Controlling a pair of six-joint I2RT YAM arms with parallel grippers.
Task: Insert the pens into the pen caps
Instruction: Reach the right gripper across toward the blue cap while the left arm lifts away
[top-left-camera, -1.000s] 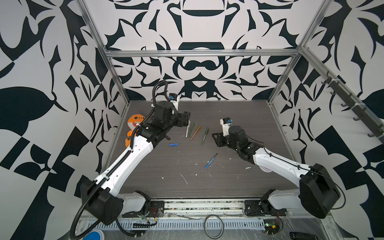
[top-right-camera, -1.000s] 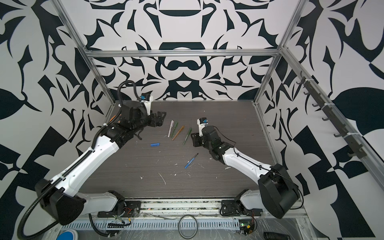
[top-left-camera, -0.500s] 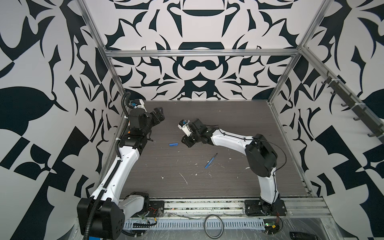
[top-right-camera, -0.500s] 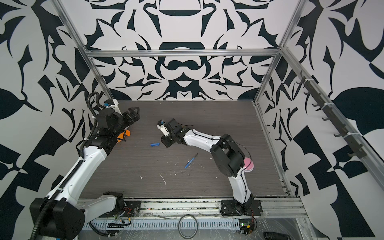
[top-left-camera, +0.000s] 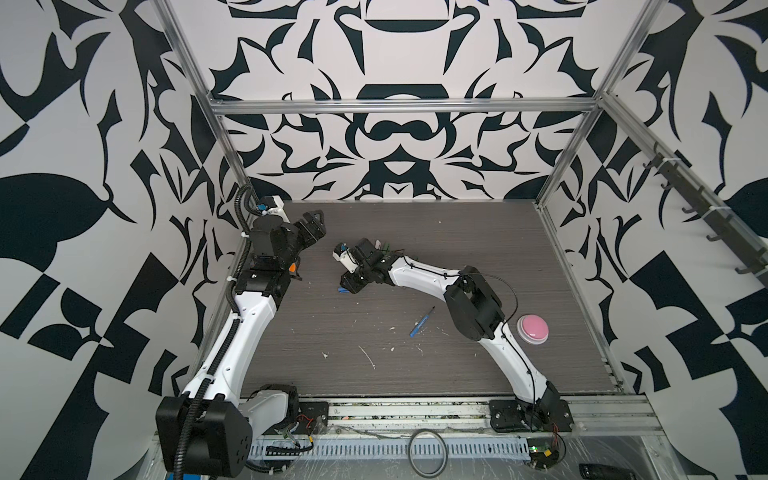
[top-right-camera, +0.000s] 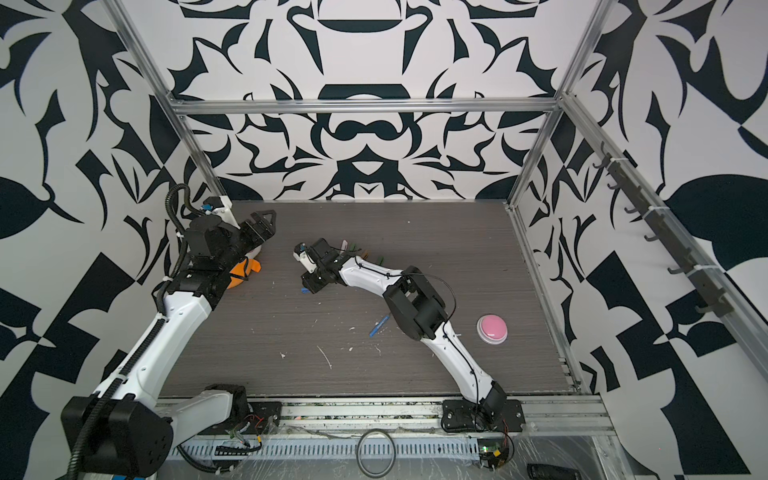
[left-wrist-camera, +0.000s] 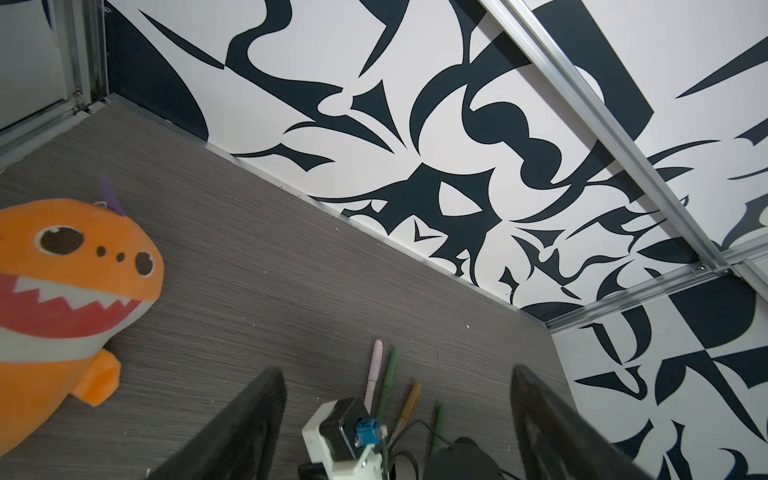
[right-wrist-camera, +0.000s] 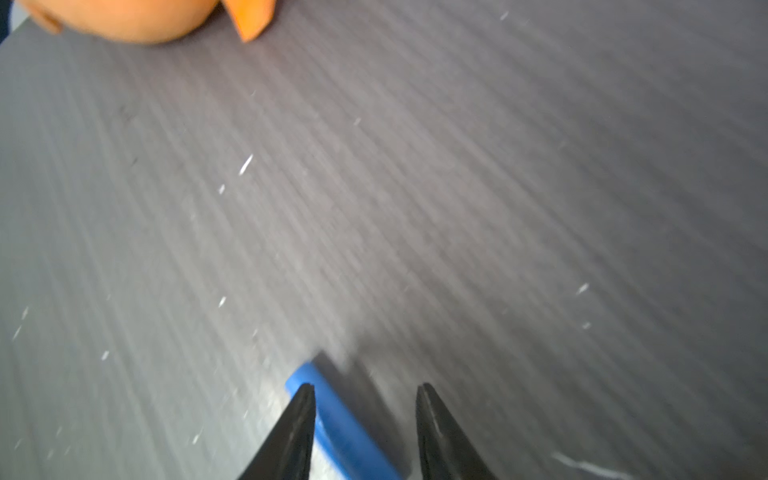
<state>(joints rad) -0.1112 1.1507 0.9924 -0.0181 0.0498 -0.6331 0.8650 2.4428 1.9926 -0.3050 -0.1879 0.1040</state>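
I'm seeing my right tool (right-wrist-camera: 365, 390) hovering low, its jaws parted wider than the blue cap (right-wrist-camera: 340, 428), which is lying on the surface (right-wrist-camera: 498, 187) between them, closer to one jaw. The blue pen (top-left-camera: 422, 322) is lying well apart, near that arm's elbow. My left tool (top-left-camera: 313, 228) is hanging released near the plush (left-wrist-camera: 62, 270). Four other pens (left-wrist-camera: 392, 374) are lying side by side behind the right wrist.

A blue pen (top-left-camera: 422, 322) lies flat on the bench (top-left-camera: 478, 249) just 5 o'clock of centre, its dark tip pointing to 1 o'clock. The stubby blue cap (right-wrist-camera: 340, 428) lies flat at 9 o'clock, between the parted fingers of the right end effector (right-wrist-camera: 365, 390). At 11 o'clock a pink pen (left-wrist-camera: 372, 374), a green pen (left-wrist-camera: 388, 382), an orange-brown pen (left-wrist-camera: 409, 405) and a second green pen (left-wrist-camera: 437, 419) lie side by side.
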